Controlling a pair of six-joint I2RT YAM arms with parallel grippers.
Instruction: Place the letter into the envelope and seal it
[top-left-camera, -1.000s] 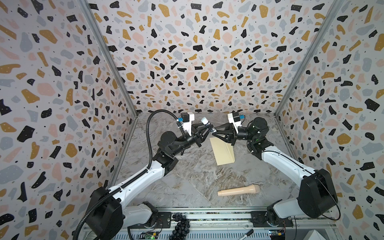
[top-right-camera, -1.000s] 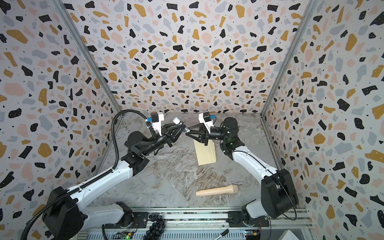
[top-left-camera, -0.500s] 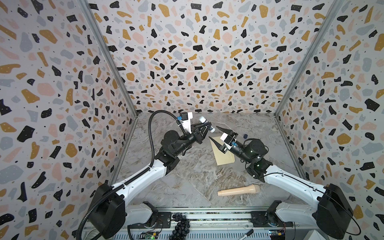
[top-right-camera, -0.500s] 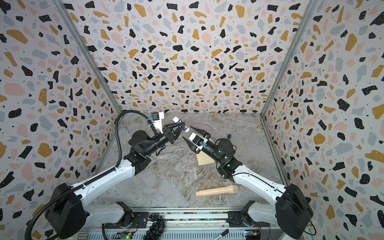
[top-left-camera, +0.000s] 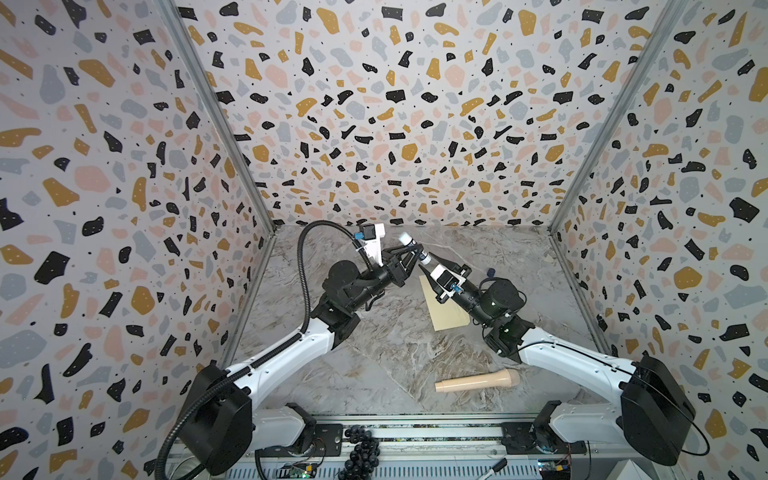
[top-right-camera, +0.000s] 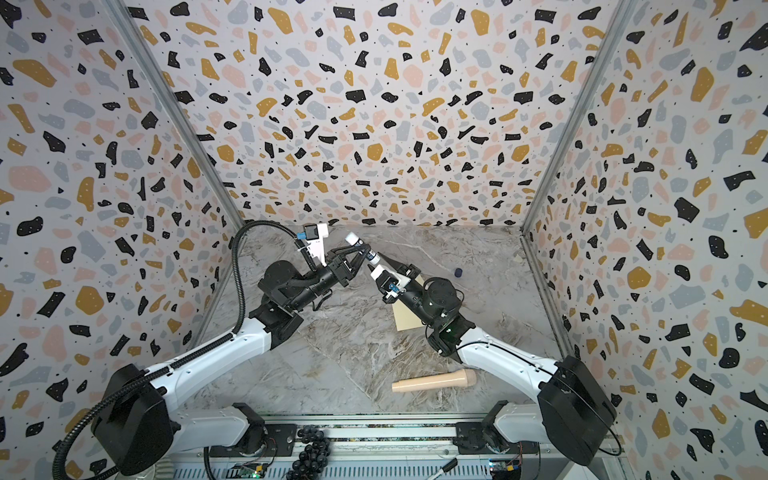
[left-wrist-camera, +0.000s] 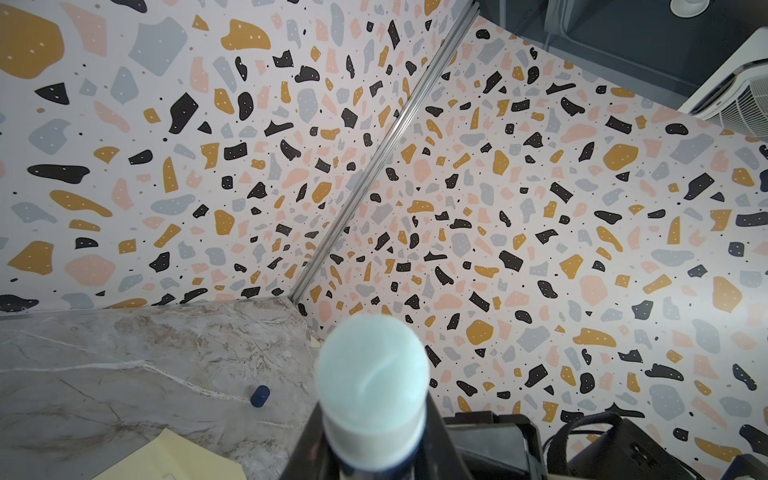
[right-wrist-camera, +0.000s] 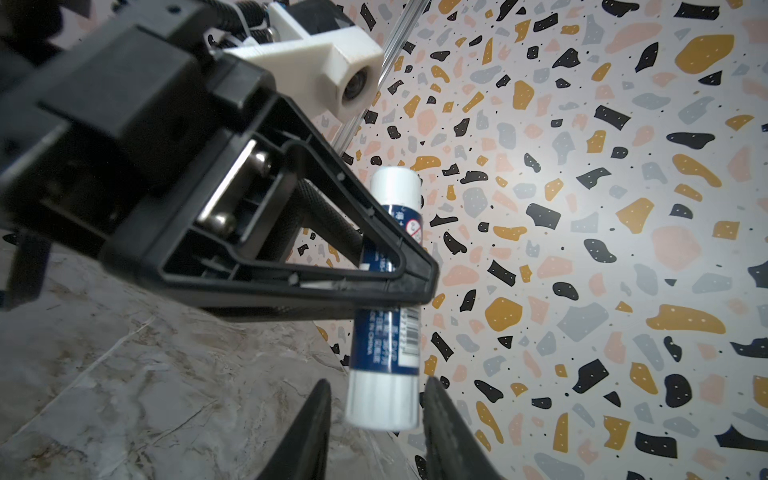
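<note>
My left gripper (top-left-camera: 411, 254) is raised above the back of the table and shut on a white and navy glue stick (right-wrist-camera: 386, 345), whose uncapped end (left-wrist-camera: 372, 382) points at the left wrist camera. My right gripper (right-wrist-camera: 378, 399) is open, with a finger on each side of the stick's white base end and a narrow gap on both sides. In both top views the two grippers meet at the stick (top-right-camera: 365, 251). The pale yellow envelope (top-left-camera: 446, 311) lies flat on the table, partly under the right arm. The letter is out of view.
A small navy cap (top-left-camera: 491, 273) lies on the marble table behind the right arm; the left wrist view shows the cap (left-wrist-camera: 259, 395) too. A beige handle-shaped tool (top-left-camera: 478, 380) lies near the front edge. Terrazzo-patterned walls close in three sides.
The right arm has dropped and turned, so its gripper now comes up at the stick's base end. Its jaws widened, then narrowed round it. The left arm has hardly moved.
</note>
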